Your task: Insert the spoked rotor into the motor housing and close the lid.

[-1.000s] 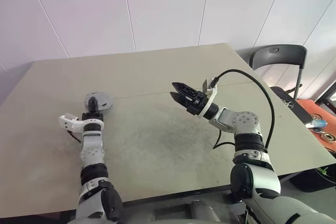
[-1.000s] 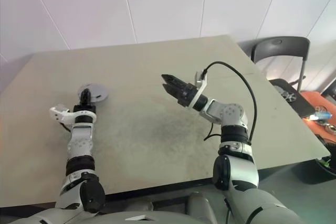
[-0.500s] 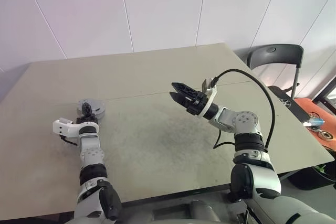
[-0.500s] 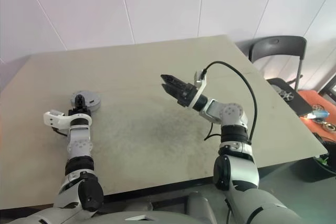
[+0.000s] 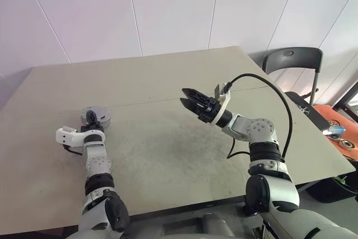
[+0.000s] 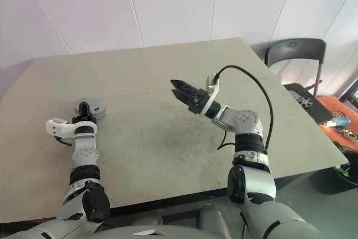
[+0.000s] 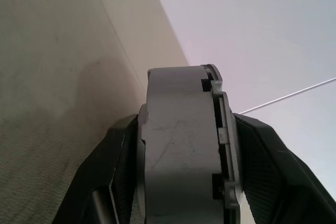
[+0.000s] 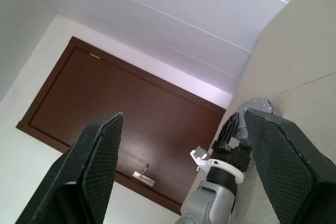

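A: Left end effector (image 5: 94, 119) clamped on the motor housing (image 7: 181, 145), holding it flat just over the bench (image 5: 168, 149), near its left side.
B: Right one?
A: Right end effector (image 5: 189, 95) spread, nothing in it, raised above bench centre, well apart from the housing.

The table (image 5: 168, 82) has a matt, pale olive top, scuffed and darker toward the middle. At its left side the motor housing (image 7: 181, 145) looks like dull grey metal with a smooth, faintly scratched wall, held between the black plastic fingers (image 7: 262, 156) of the left tool (image 5: 93, 120). The right tool (image 5: 189, 98) has finely textured black pads (image 8: 281, 156). The chair (image 5: 293, 60) at far right is matt black plastic.
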Tool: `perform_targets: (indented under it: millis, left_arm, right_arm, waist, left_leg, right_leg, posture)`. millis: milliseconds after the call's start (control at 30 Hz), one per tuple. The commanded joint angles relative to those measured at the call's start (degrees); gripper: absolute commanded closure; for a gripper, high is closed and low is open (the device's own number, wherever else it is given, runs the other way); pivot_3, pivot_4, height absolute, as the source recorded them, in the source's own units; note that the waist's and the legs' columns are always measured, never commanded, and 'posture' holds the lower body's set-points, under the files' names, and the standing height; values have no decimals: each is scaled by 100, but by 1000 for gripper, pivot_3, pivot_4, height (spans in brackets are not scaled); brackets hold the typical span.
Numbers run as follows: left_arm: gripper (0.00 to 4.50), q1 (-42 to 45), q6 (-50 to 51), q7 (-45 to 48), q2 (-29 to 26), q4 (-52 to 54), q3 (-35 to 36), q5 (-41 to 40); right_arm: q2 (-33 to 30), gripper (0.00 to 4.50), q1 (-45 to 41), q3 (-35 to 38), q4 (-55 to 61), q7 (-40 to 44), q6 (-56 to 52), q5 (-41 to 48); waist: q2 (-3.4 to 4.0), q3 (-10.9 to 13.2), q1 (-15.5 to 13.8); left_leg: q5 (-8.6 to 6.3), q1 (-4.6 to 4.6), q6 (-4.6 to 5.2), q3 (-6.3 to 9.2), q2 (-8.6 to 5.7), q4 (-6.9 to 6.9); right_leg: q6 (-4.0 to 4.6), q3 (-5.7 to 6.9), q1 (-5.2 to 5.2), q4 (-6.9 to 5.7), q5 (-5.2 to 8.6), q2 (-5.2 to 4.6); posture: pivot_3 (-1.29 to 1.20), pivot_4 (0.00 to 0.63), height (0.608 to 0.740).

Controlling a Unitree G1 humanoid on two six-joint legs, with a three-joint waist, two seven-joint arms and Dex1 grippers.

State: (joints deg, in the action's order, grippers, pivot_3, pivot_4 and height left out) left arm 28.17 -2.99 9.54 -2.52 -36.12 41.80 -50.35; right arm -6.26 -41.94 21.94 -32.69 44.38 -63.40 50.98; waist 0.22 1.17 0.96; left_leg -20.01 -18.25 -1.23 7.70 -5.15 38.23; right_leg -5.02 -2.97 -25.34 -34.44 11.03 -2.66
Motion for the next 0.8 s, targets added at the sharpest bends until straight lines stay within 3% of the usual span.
perform_targets:
  millis: [33,267,433,800]
  left_arm:
    - [1893,120,49,180,-54,216,40,-179]
    - [1893,144,574,468,69,475,188,-860]
    - [1893,-27,1920,889,319,1177,42,-1807]
    - [1893,-530,4575,970,366,1871,-877,-2548]
  right_arm:
    - [-38,681,-75,-26,209,100,32,95]
    - [-60,681,-37,-83,230,128,32,89]
    - [-83,681,13,-197,312,226,-27,91]
    - [-323,681,148,-1622,1100,462,728,-981]
  waist:
    - [0,0,-5]
    - [-1,0,-14]
    - [-2,-1,-43]
    - [-5,-3,20]
  left_leg:
    - [0,0,0,0,0,0]
    - [0,-1,0,0,0,1]
    - [0,-6,1,3,-3,6]
    - [-1,-3,1,1,-1,7]
  right_leg:
    - [0,0,0,0,0,0]
    - [0,0,0,0,0,-1]
    - [-1,1,2,3,0,-2]
    - [-5,0,1,2,-3,2]
  posture:
    - [0,0,740]
    - [0,0,740]
    - [0,0,740]
    - [0,0,740]
